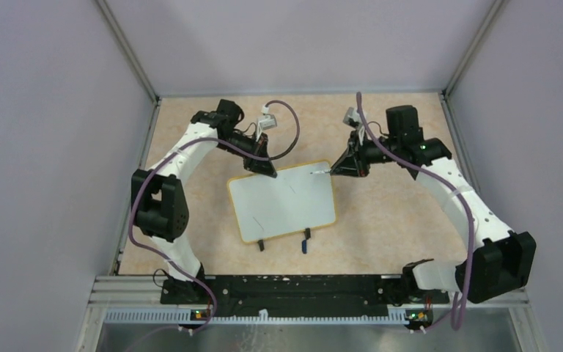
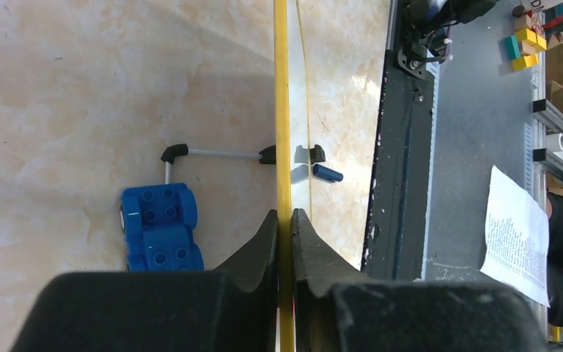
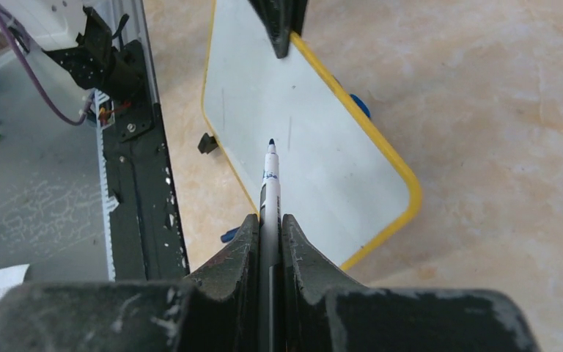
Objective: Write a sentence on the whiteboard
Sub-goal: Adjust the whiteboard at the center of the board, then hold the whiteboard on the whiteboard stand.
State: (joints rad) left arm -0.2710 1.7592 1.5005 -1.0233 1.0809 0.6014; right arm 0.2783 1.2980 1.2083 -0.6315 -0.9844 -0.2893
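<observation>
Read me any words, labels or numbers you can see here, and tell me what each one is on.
Nothing is legible.
whiteboard: no words, only a few faint strokes.
marker: blue print on the barrel, too blurred to read.
printed sheet: lines of text, too small to read.

Whiteboard (image 1: 282, 202): white, yellow rim, propped tilted on black feet (image 1: 307, 235); faint strokes (image 3: 289, 132) on face.

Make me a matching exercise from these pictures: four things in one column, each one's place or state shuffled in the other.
1 left pincer
2 right pincer
3 blue toy block
4 blue cap

a lying behind the whiteboard
b lying in front of the whiteboard
c shut on the marker
d shut on the whiteboard's yellow rim

Pairs: 1-d, 2-c, 3-a, 4-b.
</observation>
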